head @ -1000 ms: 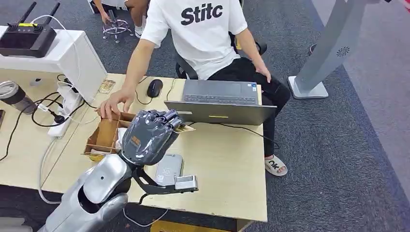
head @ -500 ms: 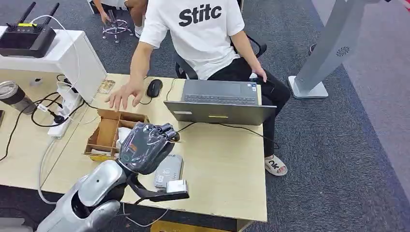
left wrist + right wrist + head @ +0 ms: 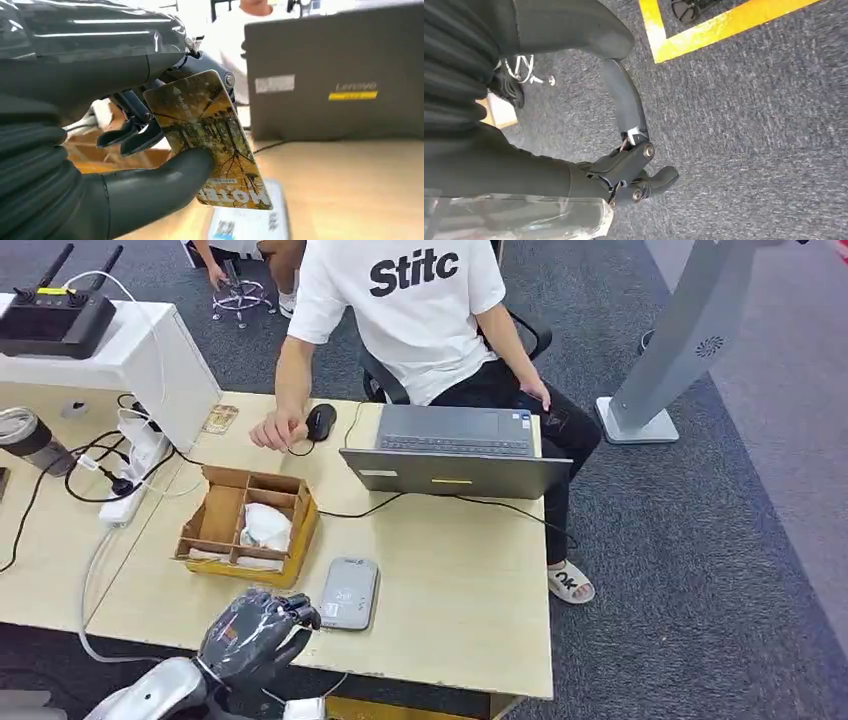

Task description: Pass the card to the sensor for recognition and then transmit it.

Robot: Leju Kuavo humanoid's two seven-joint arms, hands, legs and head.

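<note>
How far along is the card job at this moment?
Picked up: the left hand holds the card. In hand: it sits at the table's near edge, beside the sensor. Whether the scan happened can't be told. Left: handing the card on.

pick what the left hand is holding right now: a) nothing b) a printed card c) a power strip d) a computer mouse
b, the left wrist view shows the left hand pinching a card printed with autumn trees between its thumb and fingers, near the grey sensor on the table.
</note>
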